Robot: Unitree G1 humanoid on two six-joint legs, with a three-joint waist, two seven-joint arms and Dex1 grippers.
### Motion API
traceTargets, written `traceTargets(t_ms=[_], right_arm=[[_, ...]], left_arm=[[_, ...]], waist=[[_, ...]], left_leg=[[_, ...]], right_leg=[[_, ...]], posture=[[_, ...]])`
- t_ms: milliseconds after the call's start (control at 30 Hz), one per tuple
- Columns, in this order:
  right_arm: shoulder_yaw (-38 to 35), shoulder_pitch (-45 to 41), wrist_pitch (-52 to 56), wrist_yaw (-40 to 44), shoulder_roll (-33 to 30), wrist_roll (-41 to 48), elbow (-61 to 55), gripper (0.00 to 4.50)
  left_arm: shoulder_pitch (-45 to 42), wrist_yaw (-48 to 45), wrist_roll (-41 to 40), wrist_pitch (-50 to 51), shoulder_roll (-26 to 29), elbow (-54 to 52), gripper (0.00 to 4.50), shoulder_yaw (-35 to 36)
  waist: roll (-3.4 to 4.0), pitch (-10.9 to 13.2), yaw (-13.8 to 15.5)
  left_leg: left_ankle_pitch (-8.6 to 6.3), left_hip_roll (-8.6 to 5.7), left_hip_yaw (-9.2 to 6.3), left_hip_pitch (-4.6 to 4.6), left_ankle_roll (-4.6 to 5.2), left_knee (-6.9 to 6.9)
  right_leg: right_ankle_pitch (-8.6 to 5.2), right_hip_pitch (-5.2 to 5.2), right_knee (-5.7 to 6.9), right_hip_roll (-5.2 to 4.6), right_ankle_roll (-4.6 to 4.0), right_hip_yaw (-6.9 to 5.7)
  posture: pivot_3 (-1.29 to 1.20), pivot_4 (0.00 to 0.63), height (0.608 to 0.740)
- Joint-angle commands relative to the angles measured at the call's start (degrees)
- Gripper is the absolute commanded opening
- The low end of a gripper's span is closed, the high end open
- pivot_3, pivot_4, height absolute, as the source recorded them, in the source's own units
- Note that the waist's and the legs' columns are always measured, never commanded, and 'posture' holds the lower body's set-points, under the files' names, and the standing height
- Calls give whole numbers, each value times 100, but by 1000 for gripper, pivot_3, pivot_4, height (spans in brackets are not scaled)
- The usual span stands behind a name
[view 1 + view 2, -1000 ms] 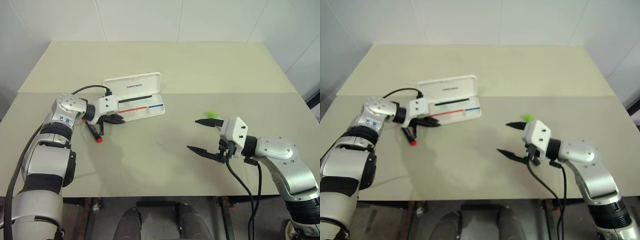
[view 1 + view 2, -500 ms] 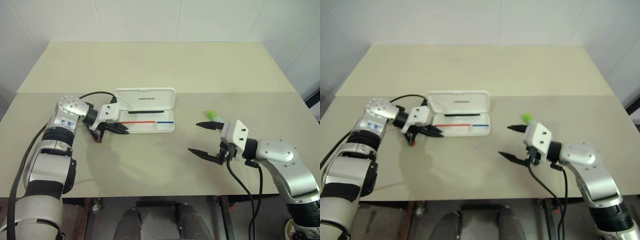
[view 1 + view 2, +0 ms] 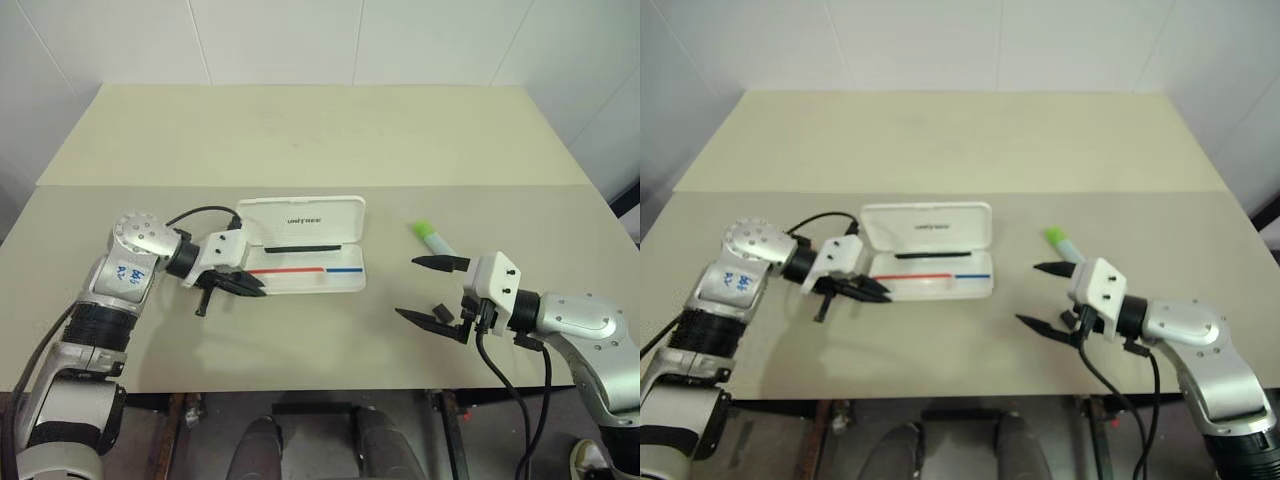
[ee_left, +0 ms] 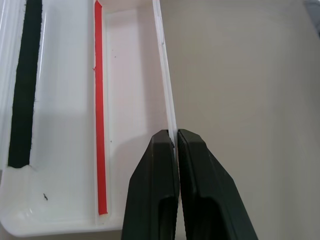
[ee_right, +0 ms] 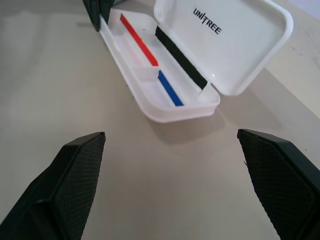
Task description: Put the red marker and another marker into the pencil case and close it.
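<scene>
table point(image 3: 300, 130): beige top, seam running across just behind the case
pencil case point(image 3: 310, 280): white, open, flat on table left of centre; lid point(image 3: 300, 218) standing up at the far side, dark logo text on its inner face; black strip along the hinge side, thin red-and-blue line inside the tray
left gripper point(image 3: 252, 288): clenched on the near wall of the case tray at its left end; in the left wrist view both black fingers point(image 4: 155, 200) pressed together with the thin white rim pinched between them
right gripper point(image 3: 437, 292): released, jaws spread wide, nothing between them; just above table at the right, pointing toward the case, well apart from it
green marker point(image 3: 430, 236): lime cap, pale body, lying on table right of the case, just behind the far finger of the right gripper; touching or not, cannot tell
red marker point(image 3: 203, 297): not visible, likely hidden behind the left gripper and arm
small black block point(image 3: 440, 311): on table between the right gripper fingers, near the lower one
cable point(image 3: 195, 214): black, looping from left wrist up past the case's left corner
</scene>
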Motion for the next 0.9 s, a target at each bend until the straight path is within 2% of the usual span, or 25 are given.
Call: traceTargets(t_ms=[33, 300, 500, 900], right_arm=[[7, -27, -41, -84, 72, 35, -234, 4500], [3, -93, -45, -163, 112, 24, -232, 4500], [29, -95, -12, -279, 157, 26, -315, 4500], [82, -181, -7, -380, 171, 27, -317, 4500]], left_arm=[[30, 89, -158, 193, 143, -350, 26, 35], [-137, 205, -26, -5, 139, -158, 26, -203], [-293, 368, 3, -215, -146, 188, 26, -442], [-219, 499, -109, 73, -444, -188, 26, -660]], waist=[[0, 0, -1], [0, 0, 3], [0, 0, 11], [0, 0, 22]], left_leg=[[0, 0, 0, 0, 0, 0], [0, 0, 0, -2, 0, -3], [0, -1, 0, -2, 1, -2], [0, -3, -1, -2, 1, 1]], right_leg=[[0, 0, 0, 0, -1, 0], [-1, -1, -4, 0, -2, 0], [-1, 0, -5, 0, -2, 0], [0, 4, -5, -1, 0, 1]], posture=[[0, 150, 740], [0, 150, 740], [0, 150, 740], [0, 150, 740]])
